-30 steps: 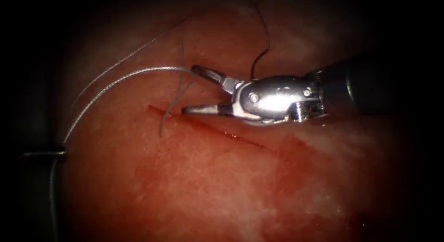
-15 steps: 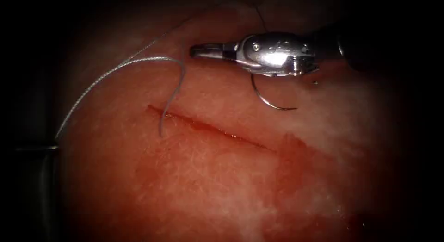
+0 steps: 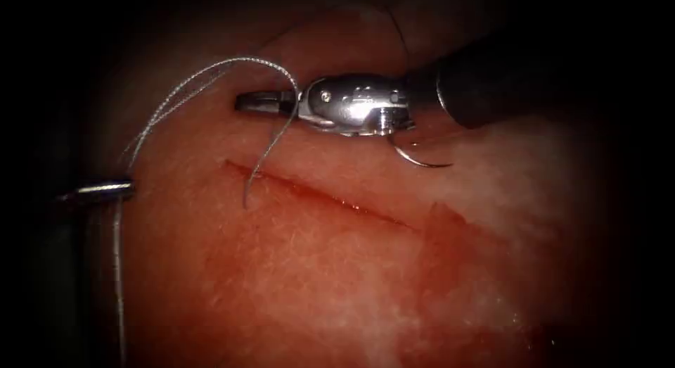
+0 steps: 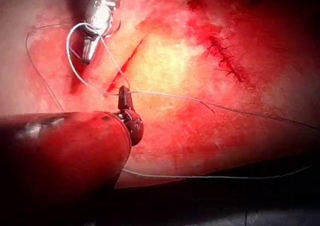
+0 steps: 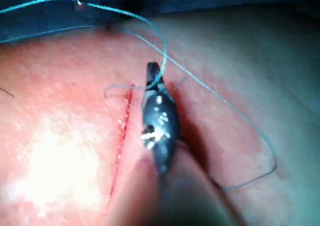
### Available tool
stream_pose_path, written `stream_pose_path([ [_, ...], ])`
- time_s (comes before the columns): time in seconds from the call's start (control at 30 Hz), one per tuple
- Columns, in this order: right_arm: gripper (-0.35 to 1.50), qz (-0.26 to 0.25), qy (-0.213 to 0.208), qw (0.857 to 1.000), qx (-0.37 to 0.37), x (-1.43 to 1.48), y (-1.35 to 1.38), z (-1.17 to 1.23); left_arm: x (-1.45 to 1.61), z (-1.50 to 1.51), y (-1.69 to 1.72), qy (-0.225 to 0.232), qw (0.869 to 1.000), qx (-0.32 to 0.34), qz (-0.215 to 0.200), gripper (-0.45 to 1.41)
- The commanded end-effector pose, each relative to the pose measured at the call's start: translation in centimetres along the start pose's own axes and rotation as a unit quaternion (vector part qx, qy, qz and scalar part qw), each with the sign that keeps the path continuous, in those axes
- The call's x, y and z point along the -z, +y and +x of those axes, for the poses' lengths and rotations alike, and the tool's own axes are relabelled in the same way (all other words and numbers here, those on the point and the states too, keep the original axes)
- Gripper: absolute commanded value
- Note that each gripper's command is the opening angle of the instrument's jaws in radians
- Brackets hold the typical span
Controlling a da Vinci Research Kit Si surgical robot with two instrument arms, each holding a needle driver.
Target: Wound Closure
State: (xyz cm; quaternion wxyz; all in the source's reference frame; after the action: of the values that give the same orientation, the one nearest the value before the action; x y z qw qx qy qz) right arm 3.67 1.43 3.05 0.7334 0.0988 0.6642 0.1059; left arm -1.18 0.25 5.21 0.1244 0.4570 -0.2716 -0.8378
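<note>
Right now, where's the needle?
Endoscope view: the needle lies on the tissue above the cut, just below the right hand, unheld.

the tissue [image 3: 316, 269] is mottled pink and orange-red, paler and whitish toward its right part. the cut [image 3: 316, 193] is a thin dark red line, with glossy red fluid [image 3: 450, 234] staining the surface beside it. the thread [image 3: 183, 93] is silvery grey with a fine twisted pattern. the right tool [image 3: 256, 102] has a shiny silver head on a black shaft. the needle [image 3: 422, 159] is a dark grey curve. the left tool [image 3: 98, 192] is dull silver.
</note>
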Motion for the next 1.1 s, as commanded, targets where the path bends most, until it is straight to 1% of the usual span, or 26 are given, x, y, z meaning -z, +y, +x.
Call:
stream_pose_path([
  [0.03,-0.35,0.002,0.003,1.000,-0.003,-0.07,-0.11,-0.01,-0.08,0.02,0.17,-0.003,1.000,0.008,-0.006,-0.45],
  [0.1,-0.35,-0.001,0.011,1.000,-0.004,-0.08,-0.17,0.03,-0.30,-0.14,0.39,-0.017,1.000,0.018,-0.016,-0.45],
  [0.23,-0.35,-0.009,0.022,1.000,-0.003,-0.12,-0.26,0.06,-0.54,-0.25,0.65,-0.012,0.999,0.030,-0.028,-0.45],
  [0.33,-0.35,-0.015,0.025,1.000,-0.003,-0.14,-0.29,0.07,-0.66,-0.24,0.73,-0.007,0.999,0.033,-0.034,-0.45],
  [0.53,-0.35,-0.027,0.026,0.999,-0.003,-0.16,-0.29,0.08,-0.83,-0.10,0.78,0.005,0.999,0.036,-0.041,-0.45],
  [0.57,-0.27,-0.032,0.025,0.999,-0.003,-0.17,-0.29,0.07,-0.84,-0.08,0.78,0.008,0.998,0.037,-0.041,-0.45],
  [0.63,-0.01,-0.046,0.022,0.999,-0.004,-0.18,-0.28,0.07,-0.85,-0.01,0.80,0.013,0.998,0.037,-0.042,-0.45],
  [0.67,0.26,-0.058,0.019,0.998,-0.007,-0.20,-0.27,0.06,-0.84,0.01,0.80,0.016,0.998,0.037,-0.042,-0.45],
  [0.77,0.96,-0.090,0.009,0.996,-0.002,-0.29,-0.24,0.04,-0.82,0.12,0.81,0.019,0.998,0.039,-0.043,-0.45],
  [0.8,1.08,-0.094,0.007,0.996,-0.002,-0.32,-0.24,0.03,-0.82,0.16,0.81,0.020,0.998,0.039,-0.043,-0.45],
  [0.87,1.21,-0.100,0.004,0.995,0.001,-0.38,-0.23,0.01,-0.79,0.25,0.80,0.021,0.998,0.041,-0.044,-0.45],
  [0.93,1.28,-0.103,0.003,0.995,0.002,-0.42,-0.24,0.00,-0.74,0.34,0.77,0.024,0.998,0.043,-0.046,-0.45],
  [1.1,1.31,-0.109,0.001,0.994,0.008,-0.42,-0.31,-0.06,-0.57,0.53,0.64,0.028,0.997,0.054,-0.052,-0.45],
])
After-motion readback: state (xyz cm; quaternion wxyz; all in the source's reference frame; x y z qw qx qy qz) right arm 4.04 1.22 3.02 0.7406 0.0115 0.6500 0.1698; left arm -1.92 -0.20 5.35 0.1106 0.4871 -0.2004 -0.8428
